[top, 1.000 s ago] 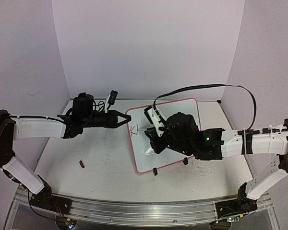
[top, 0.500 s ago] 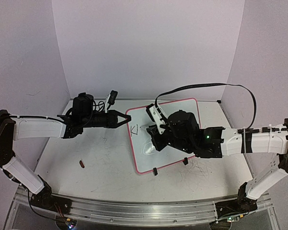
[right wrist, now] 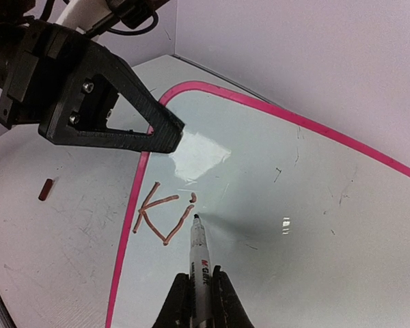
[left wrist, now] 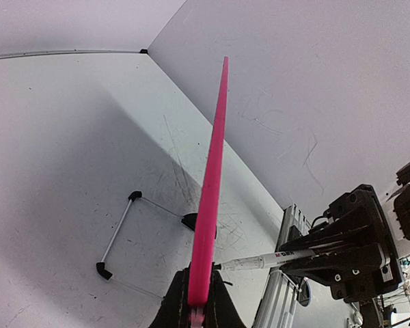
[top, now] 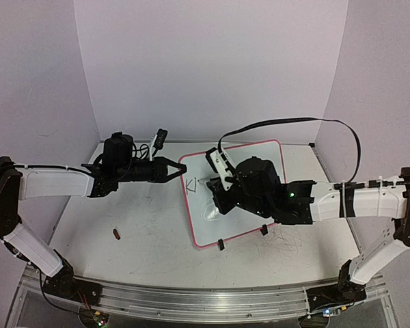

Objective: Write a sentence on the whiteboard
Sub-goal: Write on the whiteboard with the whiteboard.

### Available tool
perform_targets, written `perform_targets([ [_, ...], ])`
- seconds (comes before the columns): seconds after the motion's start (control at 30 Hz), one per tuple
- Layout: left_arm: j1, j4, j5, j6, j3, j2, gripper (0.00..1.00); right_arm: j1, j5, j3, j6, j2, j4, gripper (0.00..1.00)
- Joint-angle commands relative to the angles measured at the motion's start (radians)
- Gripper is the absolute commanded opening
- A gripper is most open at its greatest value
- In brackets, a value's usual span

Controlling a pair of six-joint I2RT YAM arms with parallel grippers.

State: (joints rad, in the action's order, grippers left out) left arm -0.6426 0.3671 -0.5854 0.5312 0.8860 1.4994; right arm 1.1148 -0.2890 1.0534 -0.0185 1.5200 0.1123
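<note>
The whiteboard [top: 256,156], white with a pink rim, lies slanted on the table and bears the letters "Ki" [right wrist: 162,217] near its left edge. They look reddish-brown in the right wrist view and dark in the top view [top: 190,182]. My right gripper [right wrist: 199,285] is shut on a white marker [right wrist: 201,260], tip down on the board just right of the "i". My left gripper [top: 180,170] is shut on the board's left rim [left wrist: 212,178], which is seen edge-on. The marker [left wrist: 281,257] also shows in the left wrist view.
A small dark red piece [top: 116,234] lies on the table at the near left. The board's black feet [top: 220,244] rest at its near edge, with a thin wire stand [left wrist: 117,232] beneath. Grey walls close in on three sides. The right arm's cable [top: 307,123] arcs above.
My right gripper with the marker has shifted slightly toward the far side of the board, next to the letters. The left arm and the board have not moved.
</note>
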Motion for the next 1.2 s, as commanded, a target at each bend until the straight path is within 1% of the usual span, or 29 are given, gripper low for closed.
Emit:
perform_targets([
  [0.0,0.006,0.010,0.019,0.029,0.004,-0.037,0.00,-0.009,-0.022,0.043,0.009,0.010,0.035,0.00],
  [0.5,0.006,0.010,0.018,0.030,0.004,-0.038,0.00,-0.015,-0.031,0.048,0.010,0.029,0.036,0.00],
  [1.17,0.006,0.010,0.020,0.027,0.001,-0.038,0.00,-0.005,-0.004,-0.019,-0.026,-0.013,-0.009,0.00],
])
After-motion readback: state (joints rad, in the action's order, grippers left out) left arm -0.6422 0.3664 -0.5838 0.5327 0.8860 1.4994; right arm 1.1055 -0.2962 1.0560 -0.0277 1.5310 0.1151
